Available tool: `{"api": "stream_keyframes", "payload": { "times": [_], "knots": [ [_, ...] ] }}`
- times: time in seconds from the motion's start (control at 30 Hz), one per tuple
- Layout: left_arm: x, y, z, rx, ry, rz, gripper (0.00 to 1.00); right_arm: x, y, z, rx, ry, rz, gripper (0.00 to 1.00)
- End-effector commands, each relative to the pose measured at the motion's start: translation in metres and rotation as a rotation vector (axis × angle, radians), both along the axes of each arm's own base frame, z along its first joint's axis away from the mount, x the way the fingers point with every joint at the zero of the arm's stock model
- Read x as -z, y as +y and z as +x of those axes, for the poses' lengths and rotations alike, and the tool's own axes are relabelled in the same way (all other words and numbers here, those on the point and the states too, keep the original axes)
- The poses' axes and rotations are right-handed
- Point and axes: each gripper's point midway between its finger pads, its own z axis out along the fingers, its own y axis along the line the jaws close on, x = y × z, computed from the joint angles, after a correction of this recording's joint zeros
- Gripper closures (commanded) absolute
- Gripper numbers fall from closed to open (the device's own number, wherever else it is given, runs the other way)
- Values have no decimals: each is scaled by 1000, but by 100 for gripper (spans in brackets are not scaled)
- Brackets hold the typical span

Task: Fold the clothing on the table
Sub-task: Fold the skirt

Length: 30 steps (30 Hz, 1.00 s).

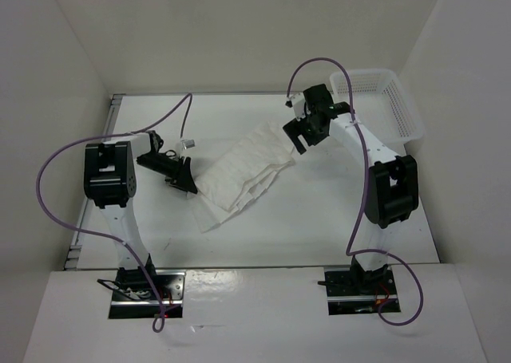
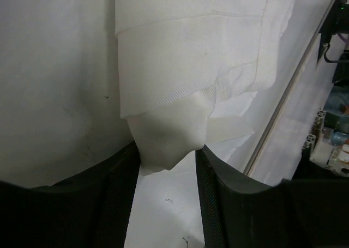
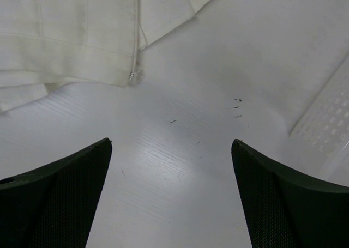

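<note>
High overhead view facing down, both wrist views close, sharing clothing [image 1: 239, 175]

We lose the clothing [image 2: 185, 68] past the top edge of the left wrist view. Its bunched corner dips between the fingers of the left claw [image 2: 168, 149], which run off the bottom edge. Pinched or just touching, we can't tell. Over on the right wrist view, only a sliver of the basket [image 3: 327, 117] shows at the right edge.
</note>
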Motion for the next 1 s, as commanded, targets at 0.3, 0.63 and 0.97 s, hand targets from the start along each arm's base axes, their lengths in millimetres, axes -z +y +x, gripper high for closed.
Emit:
{"api": "stream_keyframes", "payload": {
  "times": [0.3,0.63,0.97],
  "knots": [
    [22,12,-9,66,51,-3,36,14,11,14,-18,47,78,6],
    [15,20,10,-38,81,-73,18,19,19,24,-34,57,102,6],
    [14,20,34,-169,94,-42,18,25,21,24,-38,75,105,6]
  ]
}}
